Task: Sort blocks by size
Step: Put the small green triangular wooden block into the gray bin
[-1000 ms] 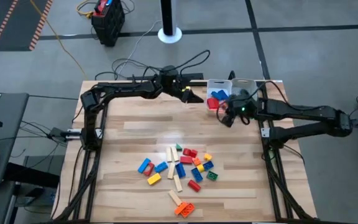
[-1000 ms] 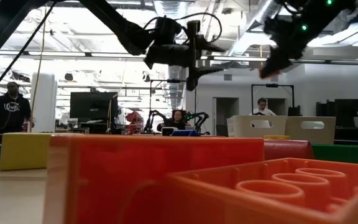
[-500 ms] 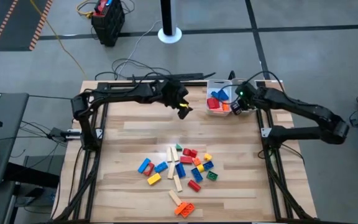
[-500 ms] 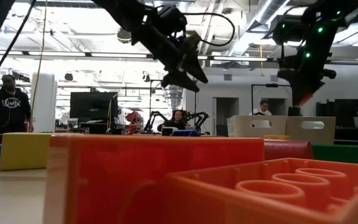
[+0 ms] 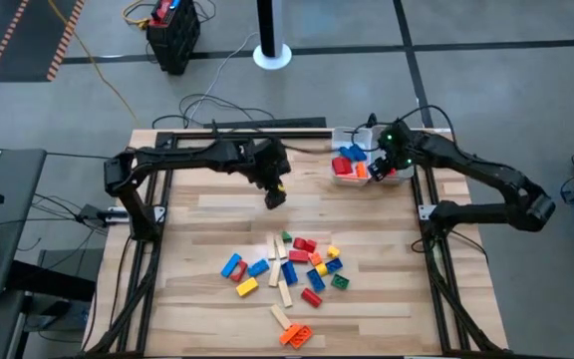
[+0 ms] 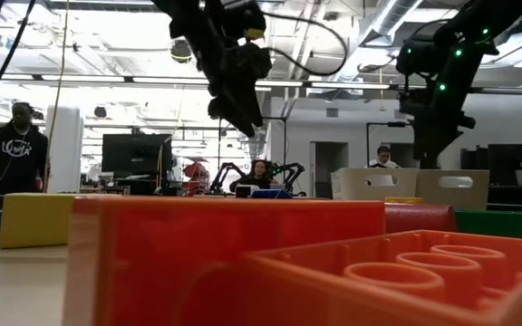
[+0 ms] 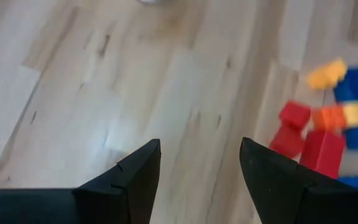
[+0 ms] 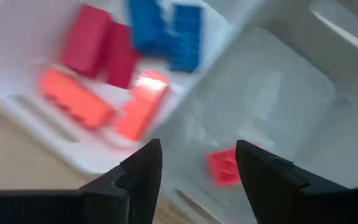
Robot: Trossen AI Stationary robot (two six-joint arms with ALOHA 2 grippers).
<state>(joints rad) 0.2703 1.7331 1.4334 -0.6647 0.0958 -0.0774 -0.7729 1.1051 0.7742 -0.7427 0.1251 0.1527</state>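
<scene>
The blocks (image 5: 292,269) lie in a loose pile on the table's near middle: red, blue, orange, yellow and green bricks and pale wooden bars (image 5: 285,292). Some show in the left wrist view (image 7: 319,134). My left gripper (image 5: 275,196) (image 7: 199,149) is open and empty above bare wood, on the far side of the pile. My right gripper (image 5: 385,172) (image 8: 197,146) is open and empty over two white trays at the far right. One tray (image 8: 17,81) holds red, blue and orange bricks (image 8: 123,56). The other tray (image 8: 303,112) holds one small red brick (image 8: 225,167).
The trays (image 5: 367,155) stand side by side at the table's far right corner. An orange brick (image 5: 297,334) lies near the front edge and fills the low view (image 6: 379,272). Bare wood lies left of the pile. People show in the room behind (image 6: 12,149).
My left gripper has gone from beside the trays toward the table's near edge and a little left, and has tipped down toward the table. My right gripper has gone toward the far edge and now hangs over the trays. The red piece seen at its tips a second ago is gone from them.
</scene>
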